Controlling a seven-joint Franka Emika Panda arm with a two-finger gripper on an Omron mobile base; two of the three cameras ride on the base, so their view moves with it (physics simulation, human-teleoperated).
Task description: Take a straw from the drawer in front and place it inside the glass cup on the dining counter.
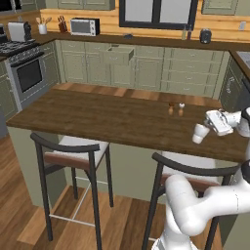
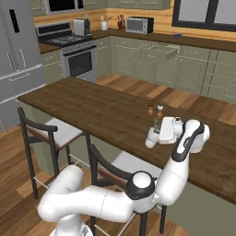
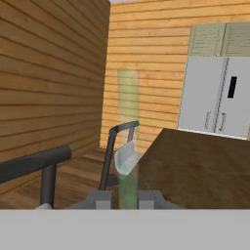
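Straw (image 3: 128,132): a pale green, see-through stick in the hand view, rising from between the two finger tips and running past the far stool's seat.
Gripper (image 3: 128,199): closed on the straw's lower end; in the base views it (image 1: 211,123) is turned sideways over the right part of the dining counter, pointing left toward the cup.
Glass cup (image 1: 199,133): small whitish tumbler just left of the gripper, near the counter's near edge; it looks tilted. In the hand view it does not show; whether the straw is inside it cannot be told.
Dining counter (image 1: 97,117): long dark wood slab across the middle of the scene.
Shakers (image 1: 175,109): two tiny ones standing just beyond the cup, toward the far edge.
Drawer (image 1: 119,54): pulled open in the far row of green cabinets, under the worktop.
Stools (image 1: 73,151): two dark-framed ones at the counter's near side.
Stove (image 1: 24,68): far left.
Microwave (image 1: 84,26): on the far worktop.
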